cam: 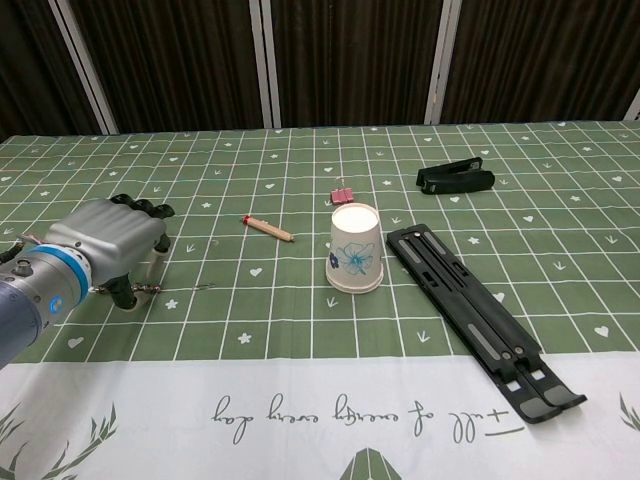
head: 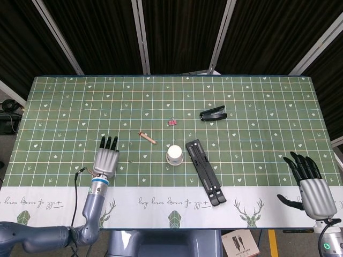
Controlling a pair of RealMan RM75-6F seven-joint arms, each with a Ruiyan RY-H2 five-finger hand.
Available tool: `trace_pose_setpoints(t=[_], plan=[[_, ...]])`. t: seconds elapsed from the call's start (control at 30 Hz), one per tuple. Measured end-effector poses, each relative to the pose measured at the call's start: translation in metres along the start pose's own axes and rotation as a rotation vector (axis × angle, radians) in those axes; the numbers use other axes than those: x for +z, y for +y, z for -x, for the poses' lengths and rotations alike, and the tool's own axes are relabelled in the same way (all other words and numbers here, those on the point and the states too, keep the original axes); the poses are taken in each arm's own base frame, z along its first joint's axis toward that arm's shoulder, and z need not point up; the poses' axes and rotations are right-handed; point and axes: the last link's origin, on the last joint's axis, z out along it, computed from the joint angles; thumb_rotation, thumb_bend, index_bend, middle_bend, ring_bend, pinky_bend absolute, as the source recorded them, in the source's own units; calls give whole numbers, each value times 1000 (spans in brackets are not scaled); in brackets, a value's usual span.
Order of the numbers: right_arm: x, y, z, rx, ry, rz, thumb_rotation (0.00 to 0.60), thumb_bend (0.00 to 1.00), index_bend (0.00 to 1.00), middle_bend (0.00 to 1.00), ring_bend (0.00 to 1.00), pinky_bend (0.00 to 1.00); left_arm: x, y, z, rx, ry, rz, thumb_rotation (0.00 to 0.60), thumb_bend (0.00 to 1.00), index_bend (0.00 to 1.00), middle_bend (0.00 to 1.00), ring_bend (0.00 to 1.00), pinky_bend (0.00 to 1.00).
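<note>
Silver left hand [cam: 108, 240] palm-down over a thin metal wire hook [cam: 203, 287] on the green checked tablecloth [head: 257, 107], fingers extended, holding nothing. Silver right hand [head: 312, 184] well apart near the table edge, fingers spread, empty.

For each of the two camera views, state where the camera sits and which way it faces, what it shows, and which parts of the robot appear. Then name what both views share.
Head view: high above the near table edge, looking steeply down on the whole table; shows left hand and right hand.
Chest view: low at the near edge, looking down at a slant across the table; shows only the left hand.
Shared: left hand, paper cup, folding stand, pencil, black stapler.
</note>
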Motion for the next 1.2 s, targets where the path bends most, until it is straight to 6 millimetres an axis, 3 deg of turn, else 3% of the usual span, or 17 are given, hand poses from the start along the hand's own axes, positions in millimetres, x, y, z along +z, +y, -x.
trace_pose_setpoints(t=[0.47, 0.7, 1.2], plan=[[0, 0, 0, 0, -1, 1, 600, 21, 103, 0, 0, 30, 4, 6, 4, 3, -9, -3, 600, 254, 499, 0, 0, 0], [0, 1, 0, 2, 1, 4, 600, 20, 103, 0, 0, 31, 4, 5, 5, 5, -18, -4, 600, 370, 520, 0, 0, 0], [-1, 1, -1, -1, 5, 7, 600, 21, 103, 0, 0, 30, -2, 2, -1, -28, 5, 4, 600, 380, 552, 0, 0, 0]])
